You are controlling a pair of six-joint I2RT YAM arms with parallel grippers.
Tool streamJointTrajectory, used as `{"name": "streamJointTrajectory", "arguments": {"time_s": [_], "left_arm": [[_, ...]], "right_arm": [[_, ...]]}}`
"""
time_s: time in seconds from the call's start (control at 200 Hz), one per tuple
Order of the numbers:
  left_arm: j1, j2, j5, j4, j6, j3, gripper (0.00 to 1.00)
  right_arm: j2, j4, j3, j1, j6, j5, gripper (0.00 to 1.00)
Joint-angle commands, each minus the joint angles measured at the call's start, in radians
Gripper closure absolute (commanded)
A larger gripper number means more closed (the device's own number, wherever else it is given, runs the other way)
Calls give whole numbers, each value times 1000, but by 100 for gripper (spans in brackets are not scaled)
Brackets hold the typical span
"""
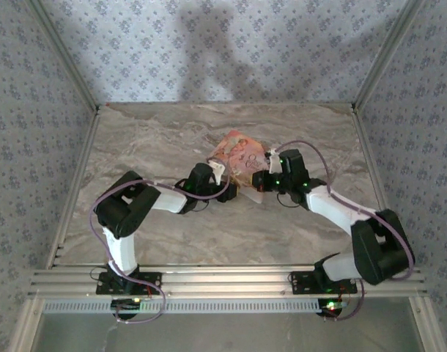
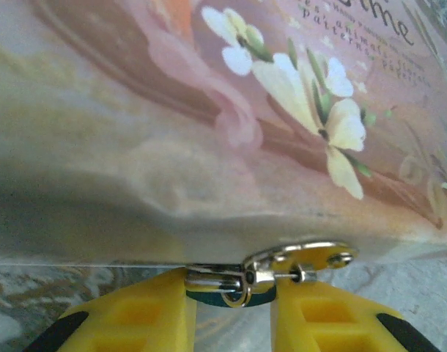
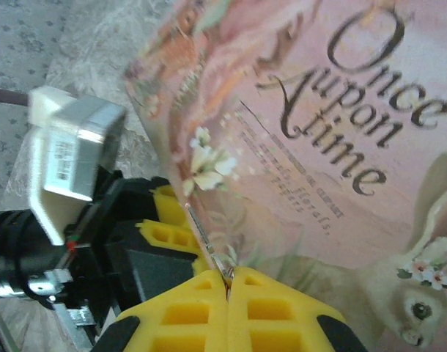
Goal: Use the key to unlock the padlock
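The padlock (image 2: 231, 298), a tiny blue body with a chrome shackle, sits between the yellow fingers of my left gripper (image 2: 234, 317), which is still part open. It hangs at a silver hasp (image 2: 300, 258) on the edge of the pink picture-covered box (image 2: 209, 110). My right gripper (image 3: 228, 284) is shut, fingers pressed together. A thin silver tip, the key (image 3: 225, 265), pokes out towards the box edge; its pinkish-red part is hidden. In the top view both grippers, left (image 1: 225, 178) and right (image 1: 254, 180), meet at the box's near edge.
The pink box (image 1: 242, 150) lies tilted at the middle of the marble table (image 1: 157, 139). In the right wrist view the left gripper's yellow fingers (image 3: 165, 229) and white wrist camera (image 3: 69, 158) are close on the left. Patterned walls (image 1: 223, 44) surround the table.
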Motion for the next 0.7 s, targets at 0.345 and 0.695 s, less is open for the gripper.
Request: {"name": "streamJointTrajectory", "arguments": {"time_s": [0.345,0.695], "left_arm": [[-43,-103,69,-162,-213,77,75],[-47,-132,89,-240,-307,101,75]], "right_arm": [[-369,17,-236,114,-111,198,100],[-412,148,-402,304,-132,399,100]]}}
